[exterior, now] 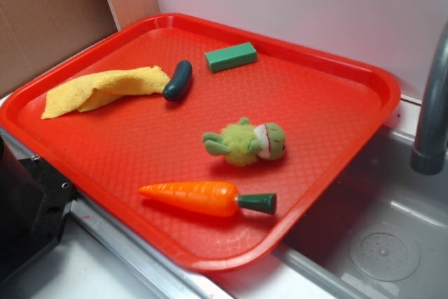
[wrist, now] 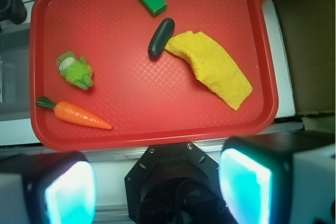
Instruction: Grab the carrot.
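Ahead-left of my gripper (wrist: 157, 182) — fingers spread wide, empty — the carrot (wrist: 79, 114) lies on the tray (wrist: 157, 137), near its rim. I'd straddle its thick middle, across its length.

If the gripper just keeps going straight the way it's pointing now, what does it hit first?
Probably bare tray. The open gripper looks down at the red surface between the carrot and the yellow cloth; nothing shows in that line, though depth is unclear.

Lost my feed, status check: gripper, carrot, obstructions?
Gripper open, empty, off the tray. Carrot flat near tray edge, untouched. Plush toy beside it, apart; nothing on it.
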You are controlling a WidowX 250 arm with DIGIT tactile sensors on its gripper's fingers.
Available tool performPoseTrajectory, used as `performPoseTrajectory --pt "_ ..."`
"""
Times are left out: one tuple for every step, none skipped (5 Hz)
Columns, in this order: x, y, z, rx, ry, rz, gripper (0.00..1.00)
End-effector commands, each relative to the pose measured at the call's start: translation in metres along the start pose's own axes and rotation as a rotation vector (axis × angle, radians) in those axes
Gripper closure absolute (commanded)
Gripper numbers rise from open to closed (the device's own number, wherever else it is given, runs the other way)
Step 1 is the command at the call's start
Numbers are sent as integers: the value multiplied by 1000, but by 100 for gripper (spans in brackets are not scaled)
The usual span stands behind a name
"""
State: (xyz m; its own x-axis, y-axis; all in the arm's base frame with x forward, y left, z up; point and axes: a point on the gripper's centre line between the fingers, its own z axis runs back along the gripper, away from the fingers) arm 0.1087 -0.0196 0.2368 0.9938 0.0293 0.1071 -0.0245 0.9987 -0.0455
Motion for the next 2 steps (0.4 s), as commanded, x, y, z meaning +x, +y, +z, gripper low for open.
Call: performPoseTrajectory --pt "6 -18 -6 -86 -44 -114 0" --pt "3 -41 -18 -121 -15 -248 0"
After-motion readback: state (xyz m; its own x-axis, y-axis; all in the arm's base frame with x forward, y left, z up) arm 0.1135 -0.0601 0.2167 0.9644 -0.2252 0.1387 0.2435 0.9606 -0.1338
